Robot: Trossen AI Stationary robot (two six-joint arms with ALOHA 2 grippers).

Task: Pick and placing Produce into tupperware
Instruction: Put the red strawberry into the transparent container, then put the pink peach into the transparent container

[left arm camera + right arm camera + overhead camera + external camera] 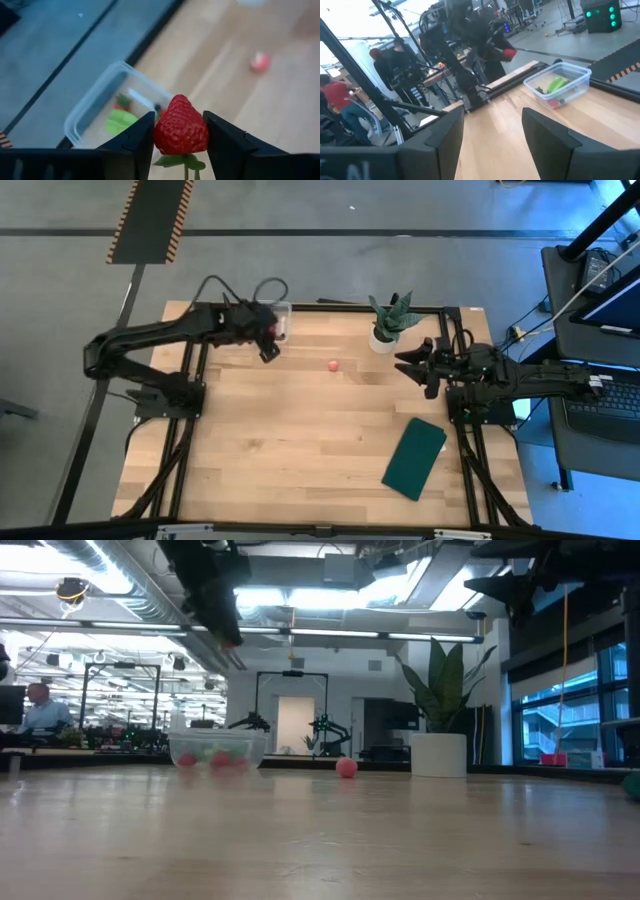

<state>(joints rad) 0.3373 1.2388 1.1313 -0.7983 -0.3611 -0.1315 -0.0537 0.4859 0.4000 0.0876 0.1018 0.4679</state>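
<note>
A red strawberry (181, 132) sits between the fingers of my left gripper (179, 115), which is shut on it in the air beside the tupperware (100, 107) at the table's far left (281, 316). The clear tub stands on its base and holds a bright green piece (120, 121) and another strawberry (121, 101). A small pinkish round fruit (332, 365) rests on the wood near the table's middle. My right gripper (402, 364) hovers open at the right, near the plant, holding nothing. My left gripper pinches the strawberry by its two opposite sides (159, 135), one finger on each. The fingers slant down toward the far edge. The berry's pointed tip faces away from the gripper and its green leaves (177, 161) lie toward the wrist. It is lifted clear of the table.
A spiky green plant in a white pot (392, 322) stands at the far edge, between the pink fruit and my right gripper. A flat dark green rectangle (414, 458) lies near the right front. Bare wood stretches across the table's middle and near side.
</note>
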